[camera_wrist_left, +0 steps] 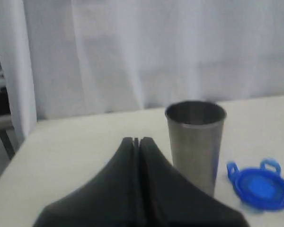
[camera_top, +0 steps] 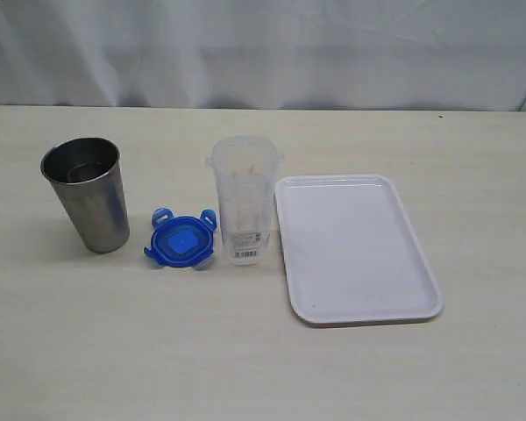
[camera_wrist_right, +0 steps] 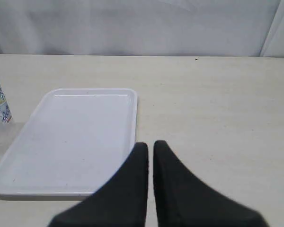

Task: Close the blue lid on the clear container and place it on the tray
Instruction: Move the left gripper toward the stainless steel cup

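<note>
Pale wood-grain table [camera_top: 245, 368], white curtain [camera_top: 263, 44] along the far side.

Three items stand in a row left of the middle, with the tray on the right:
- grey steel cup [camera_top: 88, 193] farthest left, upright, mouth open; it stands apart from the lid
- the blue lid [camera_top: 181, 239] lies flat on the table between cup and container, its four flaps spread outward; it is off the container, low beside the container's base; whether the two touch I cannot tell
- the clear container [camera_top: 244, 197] stands upright on the table, mouth open and uncovered, barcode sticker near its base; it is just left of the tray's left rim, not on the tray
- the tray [camera_top: 355, 246] lies flat right of the container, long side running near to far; its surface is bare

Left gripper [camera_wrist_left: 137, 140]: dark fingers pressed together tip to tip, nothing between them; it hangs over the table on the near-left side, pointed toward the steel cup; the lid shows just right of the cup in this wrist view.

Right gripper [camera_wrist_right: 150, 145]: fingers drawn together with only a thin slit between the tips, nothing pinched; it hangs short of the tray, on the near side; an edge of the container with a printed label shows beyond the tray's left side.
</note>
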